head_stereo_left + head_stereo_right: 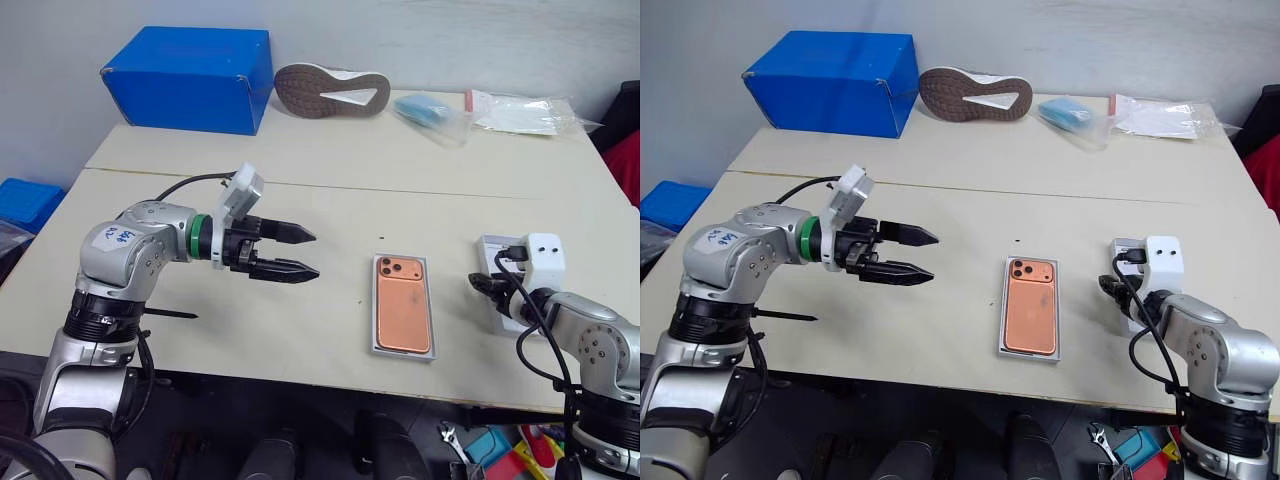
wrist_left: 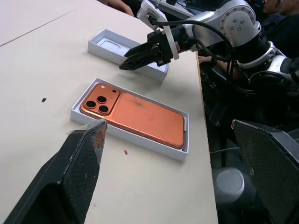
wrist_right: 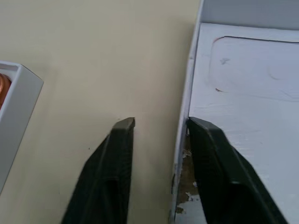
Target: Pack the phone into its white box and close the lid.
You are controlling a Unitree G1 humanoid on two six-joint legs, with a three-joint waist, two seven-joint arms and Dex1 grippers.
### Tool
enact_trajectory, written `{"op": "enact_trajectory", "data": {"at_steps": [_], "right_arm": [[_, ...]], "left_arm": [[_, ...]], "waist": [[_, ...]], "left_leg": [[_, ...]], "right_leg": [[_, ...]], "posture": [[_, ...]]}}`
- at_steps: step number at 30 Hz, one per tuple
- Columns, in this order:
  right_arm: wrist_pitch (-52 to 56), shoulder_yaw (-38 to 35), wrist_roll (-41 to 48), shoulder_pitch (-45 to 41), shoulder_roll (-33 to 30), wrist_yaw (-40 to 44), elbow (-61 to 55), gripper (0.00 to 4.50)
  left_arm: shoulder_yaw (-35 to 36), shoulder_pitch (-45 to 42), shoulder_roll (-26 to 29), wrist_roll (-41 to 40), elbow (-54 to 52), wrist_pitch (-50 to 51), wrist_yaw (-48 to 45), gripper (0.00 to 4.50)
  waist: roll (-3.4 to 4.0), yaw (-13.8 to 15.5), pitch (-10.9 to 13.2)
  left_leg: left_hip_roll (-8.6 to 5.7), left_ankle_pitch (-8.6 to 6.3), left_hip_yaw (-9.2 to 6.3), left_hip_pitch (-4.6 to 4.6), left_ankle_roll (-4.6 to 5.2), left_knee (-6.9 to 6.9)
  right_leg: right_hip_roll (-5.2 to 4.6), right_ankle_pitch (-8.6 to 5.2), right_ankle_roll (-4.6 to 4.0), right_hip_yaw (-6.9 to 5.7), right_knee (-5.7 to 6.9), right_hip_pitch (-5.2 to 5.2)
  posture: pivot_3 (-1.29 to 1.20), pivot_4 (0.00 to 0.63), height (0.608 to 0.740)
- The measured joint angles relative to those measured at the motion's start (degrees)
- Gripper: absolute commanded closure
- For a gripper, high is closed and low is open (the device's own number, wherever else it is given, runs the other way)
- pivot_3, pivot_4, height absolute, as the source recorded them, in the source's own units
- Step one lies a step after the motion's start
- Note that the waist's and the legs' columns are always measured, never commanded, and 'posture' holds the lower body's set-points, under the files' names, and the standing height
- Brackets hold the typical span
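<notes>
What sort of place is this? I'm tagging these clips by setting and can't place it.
Probably a lab or workshop bench, not a home. A plain beige table holds unrelated test props: a blue box, a single shoe sole-up, plastic bags, and the phone lying in its white box.

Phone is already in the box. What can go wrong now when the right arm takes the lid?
The right gripper straddles one thin wall of the lid, so the lid may tilt or slip from such a narrow hold. The lid lies near the table edge and could be pushed off. Lowered askew, it may catch on the box and nudge the phone.
</notes>
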Motion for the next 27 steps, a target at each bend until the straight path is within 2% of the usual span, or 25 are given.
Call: {"op": "enact_trajectory", "data": {"at_steps": [2,5,9,11,14,18,19,20,21,23,25,27], "right_arm": [[0.04,-0.09,0.06,0.82,0.00,0.07,-0.42,4.49],[1.00,-0.66,1.05,1.15,0.25,0.21,-2.46,4.49],[9.11,-5.55,7.65,-1.54,3.64,0.89,-9.16,4.49],[15.32,-9.43,11.62,-5.91,8.04,0.60,-12.62,4.49],[21.37,-14.40,20.12,-12.68,17.94,-3.17,-15.72,4.49],[22.38,-21.13,33.80,-20.91,36.14,-17.93,-13.98,4.49],[22.03,-20.58,38.17,-21.98,37.93,-22.30,-12.89,4.49],[18.20,-18.15,46.04,-21.61,38.02,-30.02,-11.18,4.49],[12.02,-14.50,55.89,-19.66,37.98,-39.34,-9.46,4.49],[3.59,-7.60,68.34,-14.98,37.87,-49.73,-7.54,4.49],[-3.51,0.23,77.81,-9.57,37.06,-57.08,-5.58,4.49],[-8.70,6.11,82.44,-6.30,34.73,-60.00,-5.15,4.49]], "left_arm": [[-0.22,0.86,0.55,0.22,-0.02,-1.04,-0.59,0.00],[-0.99,1.60,0.90,0.85,-0.02,-2.45,-1.27,0.00],[-1.93,2.37,2.88,2.07,-0.09,-4.49,-2.77,0.00],[-2.58,2.91,3.50,2.74,-0.17,-5.10,-3.43,0.00],[-3.53,4.02,4.25,3.52,-0.20,-6.43,-4.63,0.00],[-4.99,5.25,5.70,6.45,0.09,-9.62,-6.01,0.00],[-5.61,5.35,5.49,6.87,0.09,-10.21,-6.20,0.00],[-5.88,5.72,5.64,7.31,0.14,-10.75,-6.60,0.00],[-5.92,5.97,5.87,7.73,0.33,-10.95,-6.76,0.00],[-5.91,5.98,6.37,7.99,0.55,-11.17,-7.03,0.00],[-5.91,5.95,6.65,8.41,0.71,-11.33,-7.19,0.00],[-5.93,5.94,6.70,8.85,0.96,-11.41,-7.22,0.00]], "waist": [[0.00,-0.01,0.00],[0.00,-0.03,0.00],[0.03,-0.38,0.02],[0.05,-0.61,0.02],[0.07,-1.03,0.03],[0.22,-1.28,0.08],[0.30,-1.31,0.10],[0.34,-1.24,0.12],[0.33,-1.16,0.12],[0.33,-1.27,0.11],[0.33,-1.76,0.12],[0.33,-2.46,0.12]], "left_leg": [[0.00,0.00,0.00,0.00,0.00,0.00],[0.00,0.00,0.00,0.00,0.00,0.01],[0.04,0.00,-0.01,0.00,0.00,-0.01],[0.05,0.00,-0.02,0.01,0.00,-0.01],[0.09,-0.01,-0.09,0.01,-0.01,-0.05],[0.04,0.00,-0.04,0.00,-0.03,-0.11],[0.00,0.01,0.00,-0.01,-0.02,-0.14],[-0.03,0.03,-0.09,0.01,0.01,-0.21],[-0.12,0.03,-0.20,0.04,0.01,-0.25],[-0.16,0.03,-0.21,0.13,0.01,-0.41],[-0.23,0.06,0.00,0.25,0.08,-0.67],[-0.24,0.07,0.02,0.25,0.11,-0.71]], "right_leg": [[0.00,0.00,0.00,0.01,0.00,0.00],[0.00,0.00,0.00,0.02,0.00,0.00],[0.01,0.00,0.00,0.02,0.00,-0.01],[0.01,0.00,0.00,0.04,0.04,-0.01],[0.03,-0.01,-0.03,0.02,0.06,-0.03],[0.04,-0.03,-0.05,0.07,0.22,-0.19],[0.03,-0.03,-0.08,0.08,0.26,-0.25],[0.03,-0.04,-0.09,0.06,0.41,-0.30],[0.05,-0.08,-0.17,-0.13,0.60,-0.34],[0.08,-0.09,-0.18,-0.26,0.67,-0.37],[0.08,-0.09,-0.18,-0.48,0.60,-0.41],[0.06,-0.08,-0.18,-0.64,0.53,-0.42]], "posture": [[0.00,0.150,0.740],[0.00,0.150,0.740],[0.00,0.150,0.740],[0.00,0.150,0.740],[0.00,0.150,0.740],[0.00,0.150,0.740],[0.00,0.150,0.740],[0.00,0.150,0.740],[0.00,0.150,0.740],[0.00,0.150,0.740],[0.00,0.150,0.740],[0.00,0.150,0.740]]}}
